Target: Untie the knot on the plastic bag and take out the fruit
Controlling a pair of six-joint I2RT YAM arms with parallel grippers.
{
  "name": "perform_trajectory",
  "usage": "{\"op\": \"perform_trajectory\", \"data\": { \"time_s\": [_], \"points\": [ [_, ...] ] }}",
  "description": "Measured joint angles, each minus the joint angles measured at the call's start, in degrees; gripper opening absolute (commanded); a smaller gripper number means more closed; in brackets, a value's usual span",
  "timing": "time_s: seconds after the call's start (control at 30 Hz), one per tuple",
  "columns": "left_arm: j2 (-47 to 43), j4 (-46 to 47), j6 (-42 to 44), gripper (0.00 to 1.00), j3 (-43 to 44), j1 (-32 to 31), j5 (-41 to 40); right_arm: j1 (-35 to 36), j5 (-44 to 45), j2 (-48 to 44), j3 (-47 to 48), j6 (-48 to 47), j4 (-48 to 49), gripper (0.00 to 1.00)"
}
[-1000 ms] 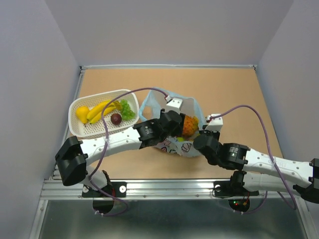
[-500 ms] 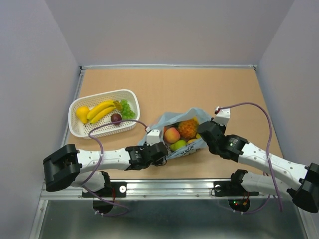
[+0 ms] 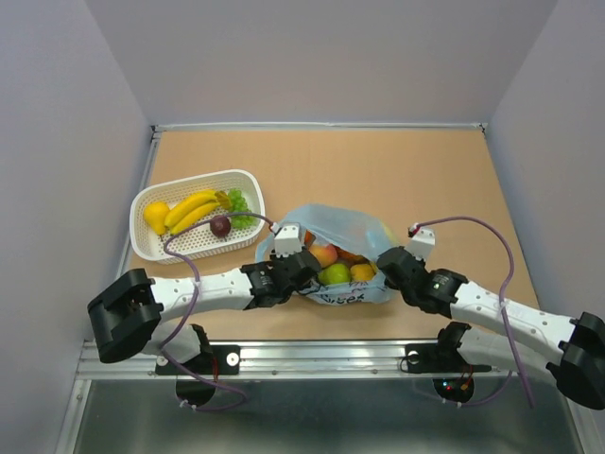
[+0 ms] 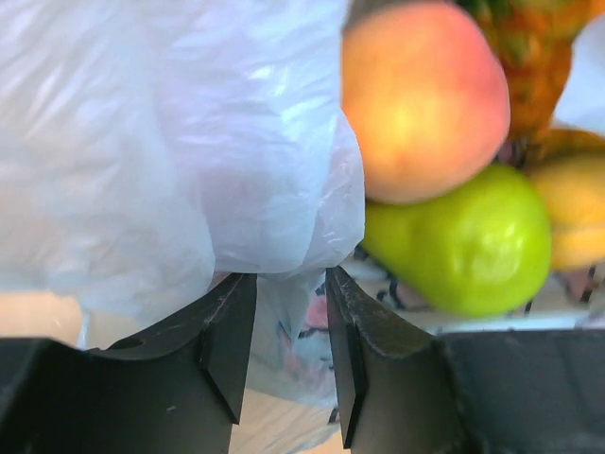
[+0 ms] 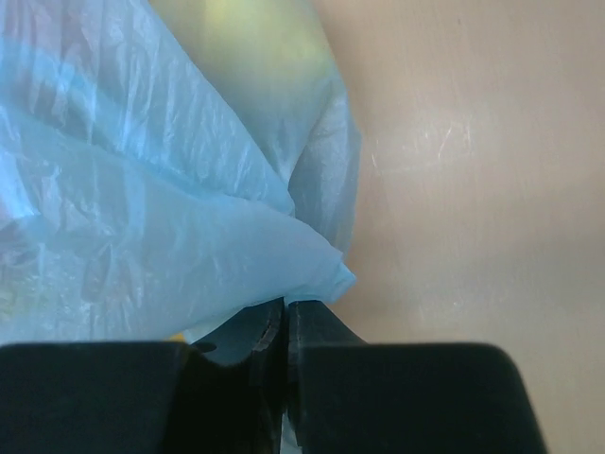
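centrally, toward the near edge of the brown worktop (image 3: 406, 170), the thin translucent light-blue plastic bag (image 3: 338, 225) lies with its mouth gaping, and the fruit (image 3: 333, 273) shows inside. the overhead view gives only small blobs of colour. the left wrist view resolves them: a pink-orange peach (image 4: 421, 99), a glossy green round fruit (image 4: 463, 241) touching it from below, a yellow fruit (image 4: 579, 213) at the right edge, and scaly pineapple skin (image 4: 529, 47) behind. that view also shows the left jaws standing a little apart, a fold of bag film hanging in the gap, not clamped. the right wrist view shows the right jaws pressed together, pinching a corner of the bag's edge above bare worktop. only the overhead view takes in the white slotted basket (image 3: 189, 248) well to the left, holding yellow bananas (image 3: 194, 208), a lemon (image 3: 155, 216), green grapes (image 3: 242, 206) and a dark plum (image 3: 220, 225).
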Motion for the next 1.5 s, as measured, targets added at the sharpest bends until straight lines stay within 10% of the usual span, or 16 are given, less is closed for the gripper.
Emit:
{"op": "perform_trajectory", "data": {
  "time_s": [0.47,0.9,1.2,1.5],
  "points": [
    [7.0,6.8,11.1,0.62,7.0,9.9,6.2,0.0,-4.9,-6.3,-7.5,9.6,1.8,0.07],
    [4.4,0.7,10.4,0.79,18.2,-2.5,4.7,-0.1,-4.9,-3.9,0.0,-1.1,3.0,0.07],
    [17.9,-4.9,8.0,0.99,23.1,-1.9,-1.5,-0.1,-5.8,-4.2,-0.5,-2.2,3.0,0.06],
    [25.7,-3.2,7.3,0.91,23.5,0.7,-1.1,-0.1,-6.9,-7.6,-2.7,-2.0,3.1,0.07]
  ]
}}
